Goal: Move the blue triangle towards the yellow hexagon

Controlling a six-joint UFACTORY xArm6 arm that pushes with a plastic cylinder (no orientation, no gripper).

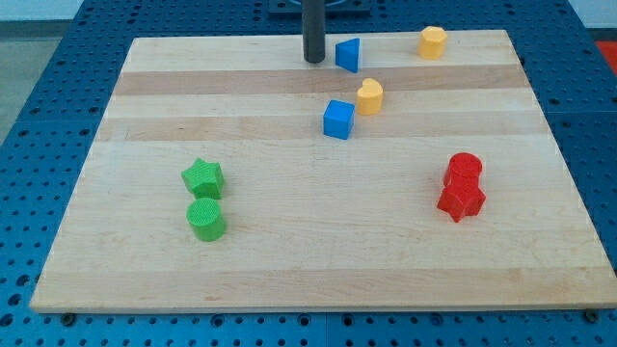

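Note:
The blue triangle [348, 54] stands near the board's top edge, just right of centre. The yellow hexagon [432, 42] is further to the right along the same top edge, apart from the triangle. My tip [314, 61] rests on the board just left of the blue triangle, close to it with a small gap showing. The dark rod rises from there out of the view's top.
A yellow heart-like block [369, 95] and a blue cube [338, 119] sit below the triangle. A green star [202, 177] and green cylinder [206, 219] are at lower left. A red cylinder [464, 170] and red star [462, 199] are at right. The wooden board [308, 270] lies on a blue pegboard.

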